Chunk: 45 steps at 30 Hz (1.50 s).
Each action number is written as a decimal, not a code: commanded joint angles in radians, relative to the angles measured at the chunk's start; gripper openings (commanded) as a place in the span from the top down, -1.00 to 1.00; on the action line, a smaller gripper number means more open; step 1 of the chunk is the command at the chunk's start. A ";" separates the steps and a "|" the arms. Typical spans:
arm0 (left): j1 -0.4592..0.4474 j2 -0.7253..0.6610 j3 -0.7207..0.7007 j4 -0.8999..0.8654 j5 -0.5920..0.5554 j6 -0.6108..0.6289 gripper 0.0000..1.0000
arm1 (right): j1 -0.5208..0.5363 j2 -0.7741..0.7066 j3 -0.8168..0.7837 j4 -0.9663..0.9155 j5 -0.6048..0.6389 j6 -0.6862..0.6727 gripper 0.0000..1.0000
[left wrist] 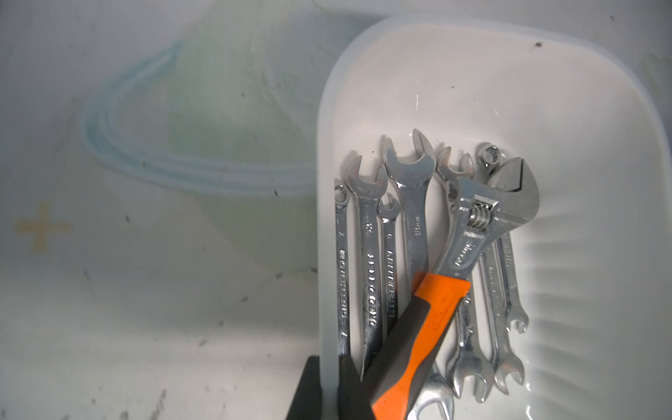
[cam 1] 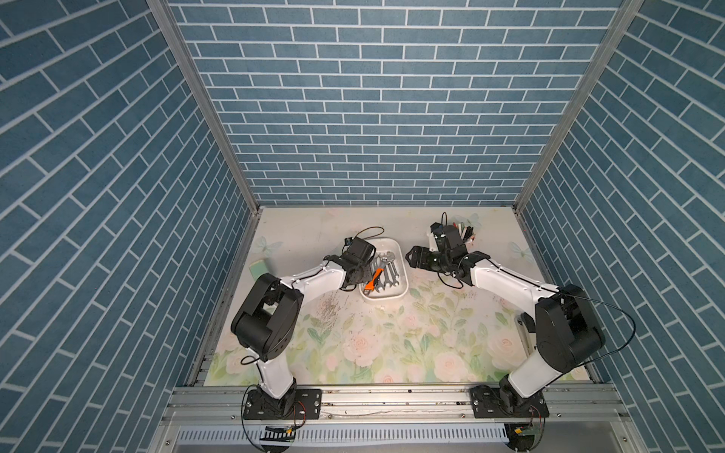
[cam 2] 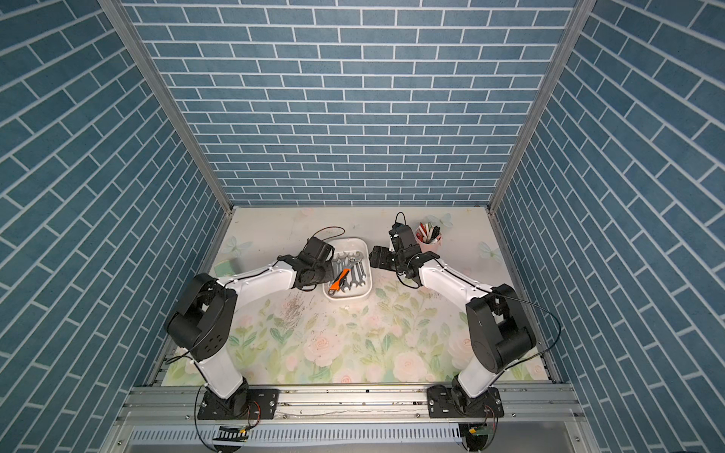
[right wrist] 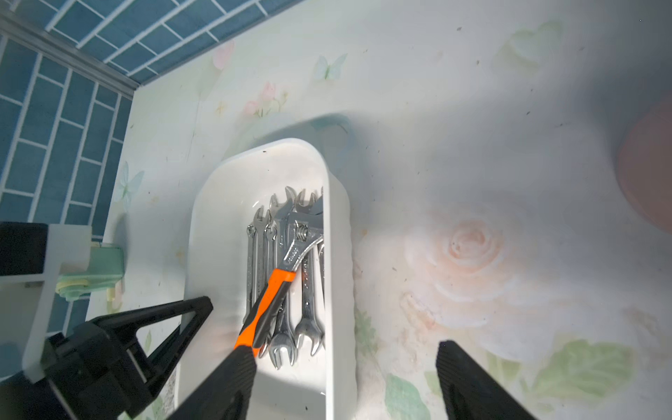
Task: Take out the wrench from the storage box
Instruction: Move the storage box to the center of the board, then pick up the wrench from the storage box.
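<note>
1. The left pincer (left wrist: 329,367) is pinched shut on a long side wall of the storage box (left wrist: 509,91). One finger is outside the rim and one inside, so the box looks pinned to the desk (cam 1: 372,345).
2. The wrench (left wrist: 436,309), the adjustable one with the orange and grey handle, lies inside the box, slanted across a row of plain spanners (left wrist: 367,254). Its handle end sits just beside the left pincer's inner finger, and its head points away from that pincer.
3. The right pincer (right wrist: 345,349) hangs over the opposite long wall with its jaws wide apart and nothing between them. One finger (right wrist: 232,378) is still well away from the handle's tip, and the other is out over bare desk beyond the wall.
4. To my eye, the step in hand is getting those fingers onto the orange handle. Closing from here would catch the rim, so I'd shift the pincer inward until both fingers flank the handle.
5. I'd turn the wrist so the pads close across the handle's narrow width, on the rubber part, which should slip less than chrome.
6. It should come down only to handle height, because going deeper risks nipping a spanner too.
7. Then lift straight up and clear the rim before moving sideways, as the heavy head may droop.
</note>
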 commanded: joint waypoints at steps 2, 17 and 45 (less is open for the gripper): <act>-0.089 -0.058 -0.071 -0.040 0.021 -0.073 0.90 | 0.038 -0.047 -0.093 -0.041 -0.022 0.080 -0.52; -0.161 -0.216 0.049 -0.139 -0.043 0.237 -0.38 | 0.083 -0.171 -0.139 -0.100 0.061 0.099 -0.34; -0.217 0.266 0.288 -0.196 -0.025 0.405 -0.09 | -0.125 -0.407 -0.348 -0.165 0.075 0.011 -0.45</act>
